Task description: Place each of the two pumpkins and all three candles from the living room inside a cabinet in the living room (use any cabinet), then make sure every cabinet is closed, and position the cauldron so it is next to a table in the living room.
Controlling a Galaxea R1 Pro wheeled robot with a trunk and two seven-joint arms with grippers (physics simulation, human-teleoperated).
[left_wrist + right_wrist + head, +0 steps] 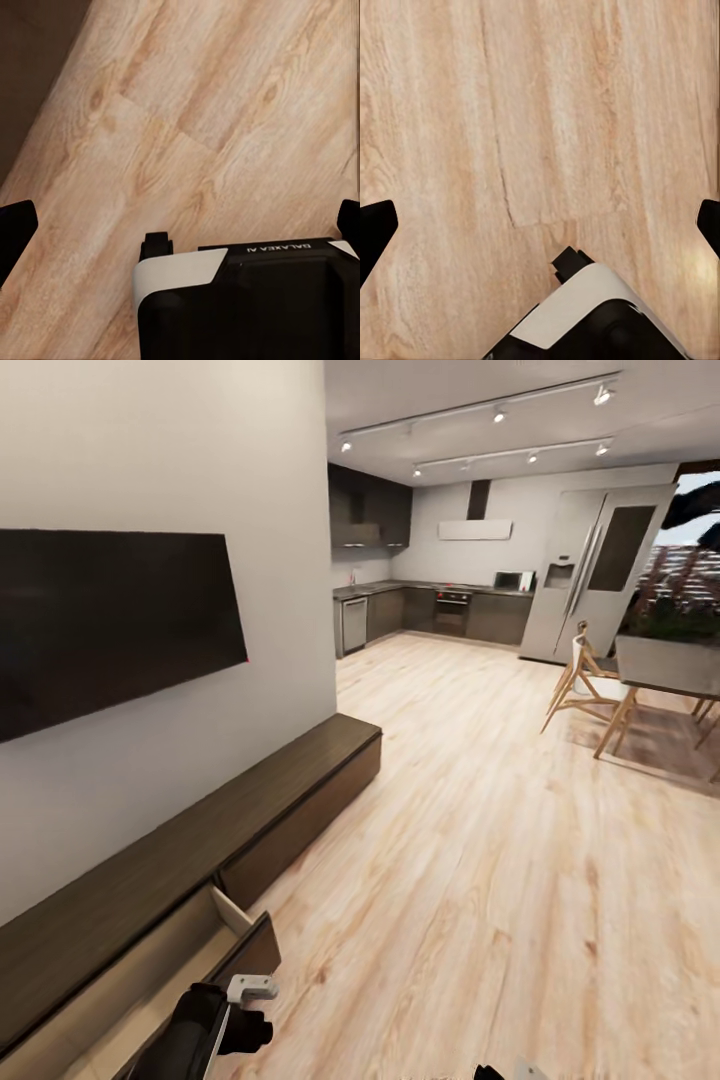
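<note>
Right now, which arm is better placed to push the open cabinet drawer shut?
Left, probably. The left arm sits right beside the open drawer of the cabinet; both grippers are open and empty over the wood floor.

Pale wood floor (480, 840), white wall (150, 450), distant kitchen (430, 610).

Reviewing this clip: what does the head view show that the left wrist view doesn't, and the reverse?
Head view alone: the long dark-brown cabinet under a wall TV, one drawer pulled open with a pale inside, the kitchen beyond, and a dining table with chairs. Left wrist view alone: the open left tool, its fingertips far apart at the picture's edges with nothing between them, above part of the robot's own body. Both show the light wood floor.
</note>
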